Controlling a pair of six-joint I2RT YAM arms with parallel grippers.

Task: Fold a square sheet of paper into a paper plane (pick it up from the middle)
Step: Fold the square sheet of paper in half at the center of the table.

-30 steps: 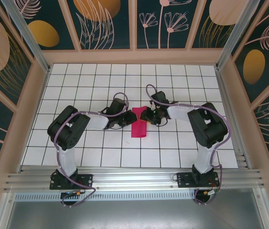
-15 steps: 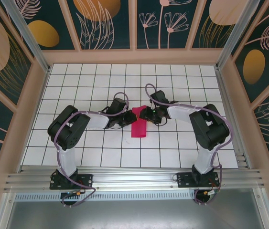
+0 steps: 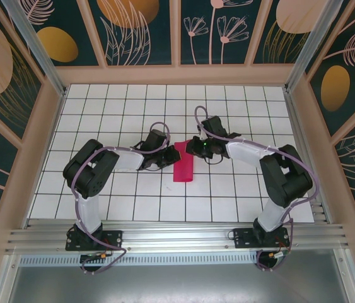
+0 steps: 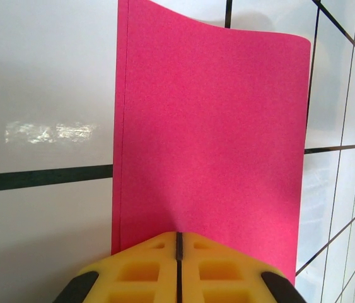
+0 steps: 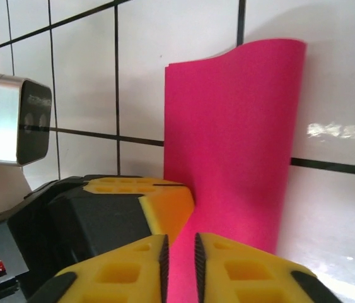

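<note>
the thin magenta-pink square sheet of paper (image 3: 183, 169) lies doubled into a long rectangle on the white tiled table (image 3: 227, 189), in the middle between the two arms. its far end lifts in a soft curl off the tiles, seen from both wrist cameras (image 4: 209, 139) (image 5: 227, 139).

the left gripper (image 4: 178, 237) is clenched, its yellow pads pressed flat together, and the paper runs on beneath their tips, so it looks pinned down there. the right gripper (image 5: 180, 243) sits over the same end with its pads nearly together, a sliver of pink in the gap. i cannot tell whether it grips the paper or only hovers over it. the left gripper's pad (image 5: 145, 202) lies just beside it at the paper's edge.

the paper looks very light and limp. it will likely bend under its own weight, slide easily on the glossy tiles, and crease for good wherever it is squeezed. the safest hold seems to be a shallow pinch at an edge or corner, with the other gripper pinning the layers down.
</note>
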